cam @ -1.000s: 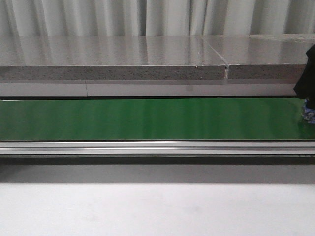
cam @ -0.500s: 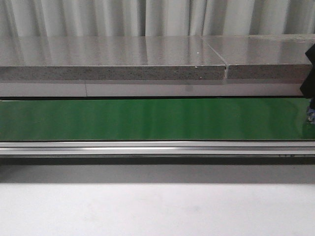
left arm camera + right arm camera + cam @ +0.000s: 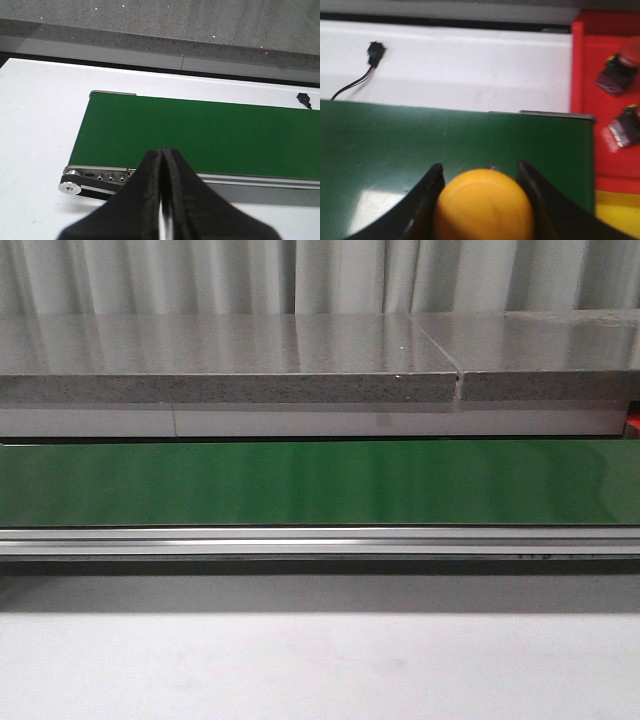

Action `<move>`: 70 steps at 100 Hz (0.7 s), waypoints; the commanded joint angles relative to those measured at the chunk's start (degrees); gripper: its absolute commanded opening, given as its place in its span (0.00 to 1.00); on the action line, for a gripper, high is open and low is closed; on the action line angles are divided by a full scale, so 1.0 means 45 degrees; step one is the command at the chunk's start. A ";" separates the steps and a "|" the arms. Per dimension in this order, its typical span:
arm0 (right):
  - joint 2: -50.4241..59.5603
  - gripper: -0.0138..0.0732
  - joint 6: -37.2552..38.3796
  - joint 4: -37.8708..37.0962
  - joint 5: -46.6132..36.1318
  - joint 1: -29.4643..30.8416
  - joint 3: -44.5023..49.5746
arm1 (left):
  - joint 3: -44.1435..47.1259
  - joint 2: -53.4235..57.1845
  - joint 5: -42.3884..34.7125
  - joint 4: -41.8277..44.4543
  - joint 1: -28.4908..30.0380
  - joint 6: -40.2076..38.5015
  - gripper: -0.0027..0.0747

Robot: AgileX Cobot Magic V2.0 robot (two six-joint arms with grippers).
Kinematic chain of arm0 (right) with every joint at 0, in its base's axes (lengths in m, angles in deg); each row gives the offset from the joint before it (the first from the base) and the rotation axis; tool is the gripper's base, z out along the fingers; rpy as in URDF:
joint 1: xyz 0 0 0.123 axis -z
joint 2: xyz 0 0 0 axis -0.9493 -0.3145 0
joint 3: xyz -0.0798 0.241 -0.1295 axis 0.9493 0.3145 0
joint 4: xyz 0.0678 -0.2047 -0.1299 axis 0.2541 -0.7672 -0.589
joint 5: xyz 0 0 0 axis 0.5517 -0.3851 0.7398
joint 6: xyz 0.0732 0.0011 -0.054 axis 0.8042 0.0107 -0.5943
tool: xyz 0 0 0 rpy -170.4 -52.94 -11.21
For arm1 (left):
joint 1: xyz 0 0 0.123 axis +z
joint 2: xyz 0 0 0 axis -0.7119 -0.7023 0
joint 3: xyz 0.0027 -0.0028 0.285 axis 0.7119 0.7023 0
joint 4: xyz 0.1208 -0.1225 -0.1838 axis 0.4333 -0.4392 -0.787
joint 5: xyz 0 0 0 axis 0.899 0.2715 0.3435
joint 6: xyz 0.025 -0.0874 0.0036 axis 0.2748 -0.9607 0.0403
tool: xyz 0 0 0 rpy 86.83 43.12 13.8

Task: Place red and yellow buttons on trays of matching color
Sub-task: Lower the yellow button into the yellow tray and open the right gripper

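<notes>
The right gripper (image 3: 482, 200) pinches a yellow button (image 3: 484, 206) at lower centre, over the green belt (image 3: 395, 145). The red tray (image 3: 585, 100) at upper right holds what look like two blurred buttons. The left gripper (image 3: 161, 200) is pressed together.

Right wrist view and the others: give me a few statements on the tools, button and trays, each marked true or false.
1. The right tool holds a yellow button. True.
2. The red tray is empty. False: two buttons lie in it.
3. The left tool is wide open. False: it is shut, holding nothing.
4. The green belt is bare in the front view. True.
</notes>
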 commanded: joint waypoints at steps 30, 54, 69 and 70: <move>0.0929 0.31 0.1933 0.0305 -0.2572 0.4320 -0.0381 | -0.0299 -0.0102 -0.0871 -0.0125 -0.0112 -0.0017 0.01; 0.0137 0.31 0.2010 0.0305 -0.5326 0.5691 -0.0381 | -0.0299 -0.0102 -0.0871 -0.0125 -0.0112 -0.0017 0.01; -0.0815 0.31 0.2010 0.0305 -0.5403 0.6352 -0.0381 | -0.0299 -0.0102 -0.0871 -0.0125 -0.0112 -0.0017 0.01; -0.0864 0.31 0.2010 0.0305 -0.5403 0.6372 -0.0381 | -0.0299 -0.0102 -0.0871 -0.0125 -0.0112 -0.0017 0.01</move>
